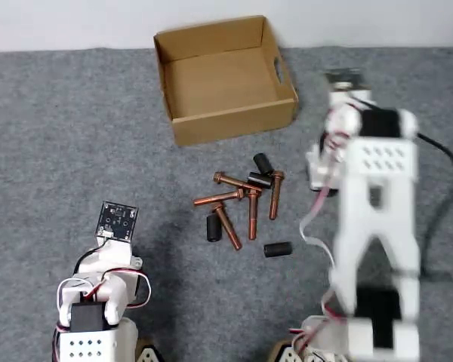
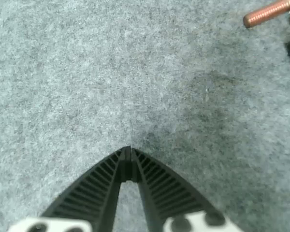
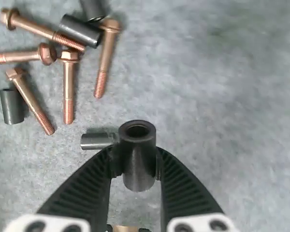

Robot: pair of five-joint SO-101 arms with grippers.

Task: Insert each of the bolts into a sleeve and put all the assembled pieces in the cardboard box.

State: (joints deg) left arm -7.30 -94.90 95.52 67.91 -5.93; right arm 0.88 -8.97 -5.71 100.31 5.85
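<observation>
Sleeve (image 3: 137,154), short and black, sits in the right pincer (image 3: 135,162), whose ribbed fingers are clenched on its sides, leaving the open bore facing the wrist camera. Just beyond it a second sleeve (image 3: 94,141) lies on its side on the grey desk (image 1: 60,136). Farther out the copper bolts crowd together, and the nearest bolt (image 3: 105,58) points its threaded end back toward the pincer. A third sleeve (image 3: 79,30) lies on or around the shank of the far bolt (image 3: 31,24); I cannot tell which. The left pincer (image 2: 129,159) is clenched on nothing above bare felt at the pile's edge. The cardboard box (image 1: 234,124) stands past the pile. The mating will likely go best if the right arm keeps the bore steady and unobstructed. The left pincer should then take an outlying bolt near its head, leaving the whole thread free. It should line the shank up with the bore's axis before pushing, since a skewed entry could jam or twist the sleeve out of its grip.
</observation>
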